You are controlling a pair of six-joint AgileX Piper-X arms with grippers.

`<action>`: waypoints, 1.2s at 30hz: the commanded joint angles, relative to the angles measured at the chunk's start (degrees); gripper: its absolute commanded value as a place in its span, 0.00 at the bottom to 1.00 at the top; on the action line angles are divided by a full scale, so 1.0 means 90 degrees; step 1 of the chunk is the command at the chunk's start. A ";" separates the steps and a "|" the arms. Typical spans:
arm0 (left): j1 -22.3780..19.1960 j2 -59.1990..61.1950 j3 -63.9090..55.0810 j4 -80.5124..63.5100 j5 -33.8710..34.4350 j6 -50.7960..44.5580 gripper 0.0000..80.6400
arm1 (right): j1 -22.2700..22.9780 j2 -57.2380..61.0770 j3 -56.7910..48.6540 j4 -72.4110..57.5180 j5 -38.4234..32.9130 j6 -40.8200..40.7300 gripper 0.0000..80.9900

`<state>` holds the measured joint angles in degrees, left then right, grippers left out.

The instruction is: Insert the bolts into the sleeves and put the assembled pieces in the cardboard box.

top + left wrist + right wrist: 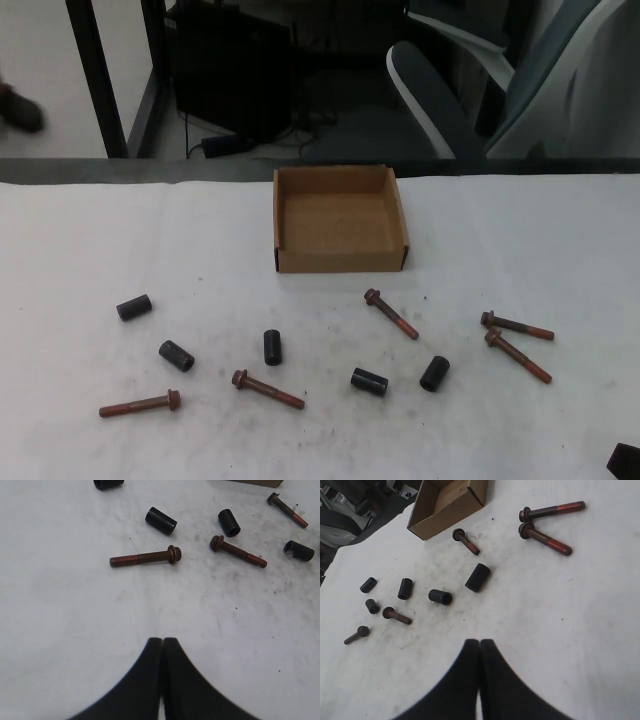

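Bolts (390,313) and sleeves (272,347) lie scattered on the bench (100,250) before the cardboard box (340,258), so left gripper (163,640) and right gripper (479,641), both closed and empty, should open wide, then take a bolt mid-shank.

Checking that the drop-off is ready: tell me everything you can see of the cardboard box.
The cardboard box is an open-topped tray of plain brown card with four low walls and a bare floor, nothing inside. It sits flat and upright on the white bench, near its far edge. Nothing touches it; the nearest bolt lies apart, on the side towards the arms.
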<state>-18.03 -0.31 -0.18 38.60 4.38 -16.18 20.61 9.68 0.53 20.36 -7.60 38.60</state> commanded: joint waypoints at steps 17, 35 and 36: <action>0.0015 0.0035 0.0006 -0.2168 0.0765 -0.2018 0.01 | -0.0032 -0.0022 -0.0059 -0.0003 -0.0030 0.0003 0.01; 0.0015 0.0035 0.0019 -0.2221 0.1053 -0.2150 0.00 | -0.0032 -0.0022 -0.0059 -0.0144 -0.0639 0.1054 0.10; 0.0015 0.0035 0.0019 -0.2221 0.1050 -0.2260 0.00 | -0.0032 -0.0022 -0.0059 -0.0173 -0.0639 0.1054 0.15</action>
<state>-18.03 -0.31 0.54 19.25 13.26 -35.21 20.61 9.68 0.53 19.83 -12.36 47.97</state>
